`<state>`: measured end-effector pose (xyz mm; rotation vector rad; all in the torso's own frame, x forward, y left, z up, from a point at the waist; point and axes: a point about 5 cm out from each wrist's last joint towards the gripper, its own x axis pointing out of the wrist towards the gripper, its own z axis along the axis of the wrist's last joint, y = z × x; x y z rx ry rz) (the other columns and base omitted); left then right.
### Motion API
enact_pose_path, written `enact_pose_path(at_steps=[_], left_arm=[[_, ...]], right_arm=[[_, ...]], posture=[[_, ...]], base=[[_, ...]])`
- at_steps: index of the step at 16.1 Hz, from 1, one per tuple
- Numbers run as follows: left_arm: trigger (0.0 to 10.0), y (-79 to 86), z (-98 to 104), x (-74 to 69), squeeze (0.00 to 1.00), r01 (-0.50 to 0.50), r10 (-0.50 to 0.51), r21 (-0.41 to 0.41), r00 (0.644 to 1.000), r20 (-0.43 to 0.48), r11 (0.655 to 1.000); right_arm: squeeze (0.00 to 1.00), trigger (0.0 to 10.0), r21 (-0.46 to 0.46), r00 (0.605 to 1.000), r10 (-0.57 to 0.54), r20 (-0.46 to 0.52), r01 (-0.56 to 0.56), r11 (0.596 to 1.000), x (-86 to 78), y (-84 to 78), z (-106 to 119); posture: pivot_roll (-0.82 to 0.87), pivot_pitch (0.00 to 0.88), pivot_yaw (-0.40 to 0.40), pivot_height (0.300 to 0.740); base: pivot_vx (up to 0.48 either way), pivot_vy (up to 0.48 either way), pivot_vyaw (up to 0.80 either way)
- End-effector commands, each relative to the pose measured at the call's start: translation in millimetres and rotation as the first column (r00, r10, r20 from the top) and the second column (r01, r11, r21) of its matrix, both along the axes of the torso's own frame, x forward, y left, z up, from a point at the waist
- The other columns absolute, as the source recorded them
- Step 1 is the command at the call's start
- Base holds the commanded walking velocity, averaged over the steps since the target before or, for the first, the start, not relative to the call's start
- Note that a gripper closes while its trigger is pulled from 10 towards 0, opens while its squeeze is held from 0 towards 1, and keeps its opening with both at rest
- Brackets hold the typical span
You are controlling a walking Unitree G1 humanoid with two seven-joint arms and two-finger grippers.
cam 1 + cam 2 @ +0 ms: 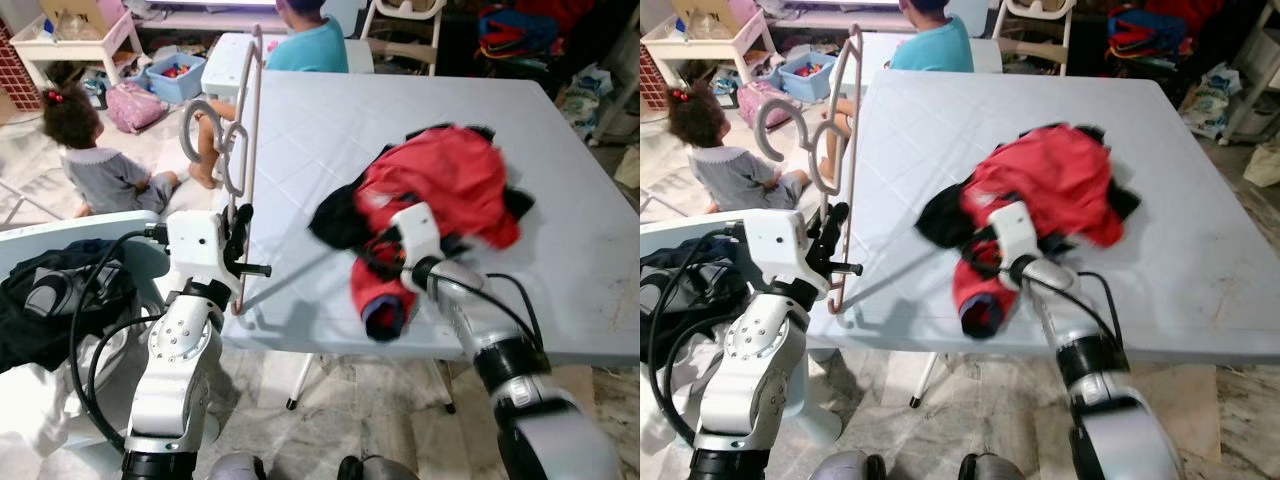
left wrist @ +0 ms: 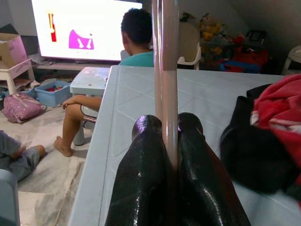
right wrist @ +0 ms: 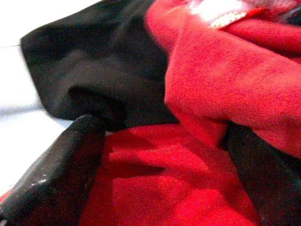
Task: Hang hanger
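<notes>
left gripper (image 1: 238, 243) clamped on pink hanger (image 1: 247, 150), held upright at table's (image 1: 560, 200) left edge, long axis vertical | red-black garment (image 1: 440, 190) lies rightward on table | right gripper (image 1: 385, 262) fingers spread around garment fold, nearer arm

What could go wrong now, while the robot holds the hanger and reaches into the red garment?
1. The left gripper pinches only one thin bar of the pink hanger, which stands tall, so it may swivel or slip.
2. The right gripper has red-and-black garment between its fingers near the table edge; a pull may drag the whole bundle off.
3. Two people sit near the left arm, so a wide swing is risky.
</notes>
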<state>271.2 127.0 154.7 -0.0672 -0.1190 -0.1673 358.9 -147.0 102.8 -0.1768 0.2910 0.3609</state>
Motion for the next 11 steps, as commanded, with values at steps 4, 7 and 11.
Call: enact_pose_path(at_steps=[4, 7, 11], left_arm=[[10.0, -0.4, -10.0, -1.7, 0.00, -0.005, 0.006, 0.008, 0.999, -0.053, 1.000], [10.0, 0.6, -9.6, -2.8, 0.00, -0.011, 0.012, 0.010, 0.999, -0.051, 1.000], [10.0, 2.1, -11.7, -6.0, 0.00, -0.018, 0.018, 0.008, 0.998, -0.059, 1.000]], right_arm=[[0.26, 10.0, 0.042, 0.932, -0.309, 0.189, 0.306, 0.951, 33.6, -21.5, 47.0], [0.18, 10.0, 0.120, 0.918, -0.311, 0.247, 0.289, 0.950, 42.7, -15.2, 68.7], [0.00, 10.0, 0.162, 0.957, -0.060, 0.283, 0.014, 0.987, 27.8, -6.0, 59.6]], posture=[[0.02, 0.083, -0.027, 0.740], [0.03, 0.085, -0.033, 0.740], [0.02, 0.090, -0.035, 0.740]], base=[[0.000, 0.000, 0.00], [0.000, 0.000, 0.00], [0.000, 0.000, 0.00]])
